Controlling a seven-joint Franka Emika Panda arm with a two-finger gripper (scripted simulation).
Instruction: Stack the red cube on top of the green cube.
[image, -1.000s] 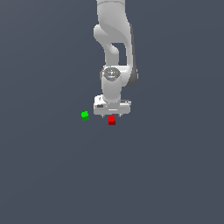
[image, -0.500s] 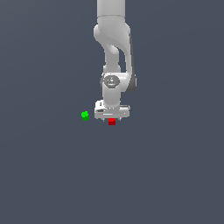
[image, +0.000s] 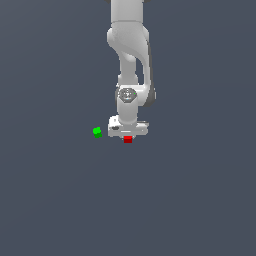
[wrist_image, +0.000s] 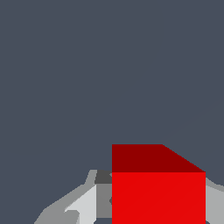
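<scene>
The red cube (image: 128, 139) lies on the dark floor directly under my white gripper (image: 128, 136). In the wrist view the red cube (wrist_image: 158, 197) fills the space between my fingers (wrist_image: 85, 203), which stand against its two sides. The cube still rests on the floor. The green cube (image: 97, 132) sits on the floor a short way off, toward the exterior view's left of the gripper. It is out of the wrist view.
The plain dark grey floor (image: 190, 200) spreads around both cubes. My white arm (image: 129, 60) rises straight up above the gripper. Nothing else shows.
The gripper has come down over the red cube, hiding more of it in the exterior view. Neither cube has moved.
</scene>
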